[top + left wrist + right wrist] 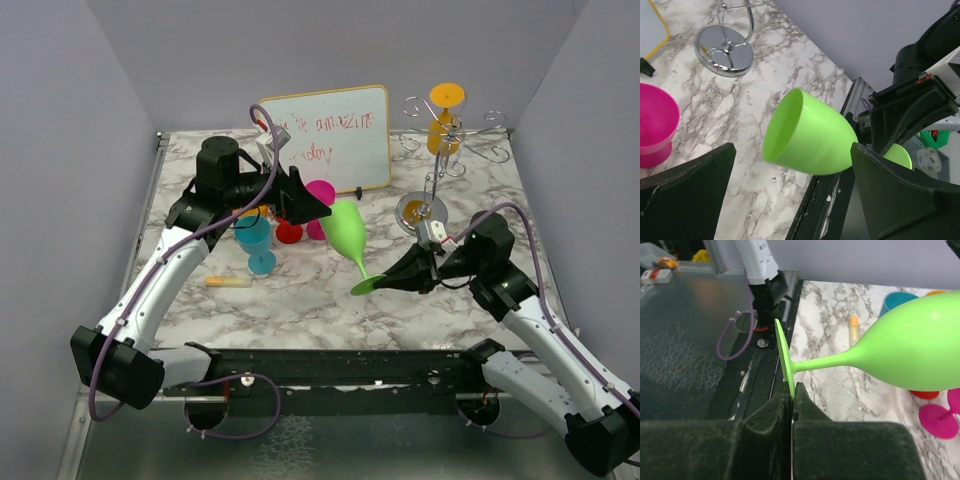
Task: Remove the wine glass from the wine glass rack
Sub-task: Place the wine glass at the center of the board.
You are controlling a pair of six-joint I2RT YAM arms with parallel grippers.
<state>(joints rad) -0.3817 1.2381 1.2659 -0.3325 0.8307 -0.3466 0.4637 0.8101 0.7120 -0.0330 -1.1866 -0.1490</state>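
Foot of green glass (900, 350) is clamped in right gripper (792, 389); the glass is tilted above marble table (300, 295), off the rack (420, 210). Left gripper (792, 150) is spread wide around its bowl, contact unclear. Grey walls (60, 150) enclose the table.

The left arm reaches toward 3 o'clock with the left hand (318, 204) spread wide, the right arm toward 9 o'clock, the right hand (390, 281) pinched on the green wine glass (345, 228).

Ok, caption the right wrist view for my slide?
Right gripper clamps the green wine glass by its foot, bowl sideways above the marble table.
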